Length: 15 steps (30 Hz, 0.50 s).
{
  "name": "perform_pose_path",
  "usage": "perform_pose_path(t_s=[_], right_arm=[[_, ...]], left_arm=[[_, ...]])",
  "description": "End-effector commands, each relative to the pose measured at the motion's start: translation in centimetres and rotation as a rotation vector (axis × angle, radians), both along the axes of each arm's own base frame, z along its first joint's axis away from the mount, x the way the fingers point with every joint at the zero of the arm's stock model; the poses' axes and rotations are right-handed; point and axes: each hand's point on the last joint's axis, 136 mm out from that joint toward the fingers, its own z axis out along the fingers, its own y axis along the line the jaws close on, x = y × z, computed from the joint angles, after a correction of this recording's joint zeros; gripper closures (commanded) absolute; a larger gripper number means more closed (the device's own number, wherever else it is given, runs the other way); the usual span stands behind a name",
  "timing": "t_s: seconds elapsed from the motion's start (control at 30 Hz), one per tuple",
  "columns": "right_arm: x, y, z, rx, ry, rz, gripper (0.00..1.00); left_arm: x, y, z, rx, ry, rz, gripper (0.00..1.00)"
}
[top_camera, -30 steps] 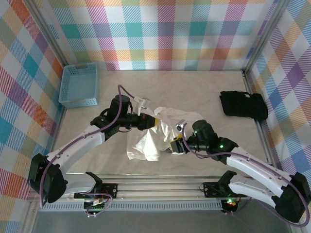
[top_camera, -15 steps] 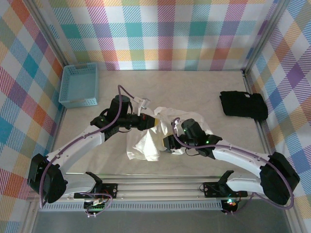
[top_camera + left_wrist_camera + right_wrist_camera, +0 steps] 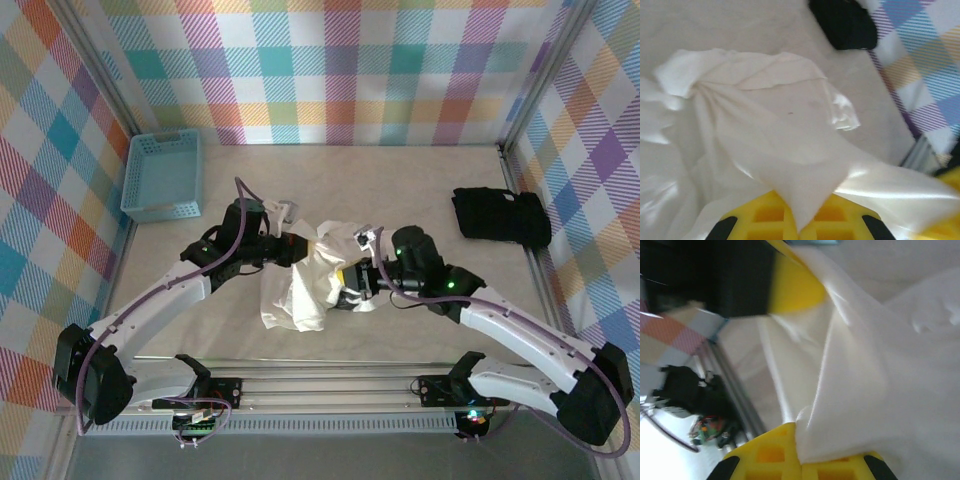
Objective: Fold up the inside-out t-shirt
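Left fingers (image 3: 746, 219) and right fingers (image 3: 751, 458) both clamp tight on the crumpled white cotton t-shirt (image 3: 298, 300), right of the blue plastic basket (image 3: 160, 176).

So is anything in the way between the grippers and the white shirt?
No, nothing visible. The left gripper and the right gripper are both shut on the shirt, with cloth pinched between their fingers.
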Motion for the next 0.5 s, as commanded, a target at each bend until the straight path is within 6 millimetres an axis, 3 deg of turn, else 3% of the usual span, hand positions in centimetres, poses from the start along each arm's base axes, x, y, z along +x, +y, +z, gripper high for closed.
perform_pose_path(t_s=[0.0,0.17,0.33,0.47], right_arm=[[-2.6,0.3,3.3,0.102,-0.001,0.186,1.00],[-1.7,0.0,4.6,0.178,0.009,0.209,1.00],[-0.2,-0.1,3.9,0.201,0.043,0.172,1.00],[0.8,0.5,3.3,0.220,0.073,0.151,1.00]], left_arm=[[1.9,2.4,-0.6,0.112,-0.062,0.115,1.00],[3.0,3.3,-2.0,0.189,-0.058,0.167,0.98],[2.6,4.5,-3.3,0.260,-0.024,0.207,0.74],[1.0,6.0,-4.0,0.346,-0.025,0.277,0.57]])
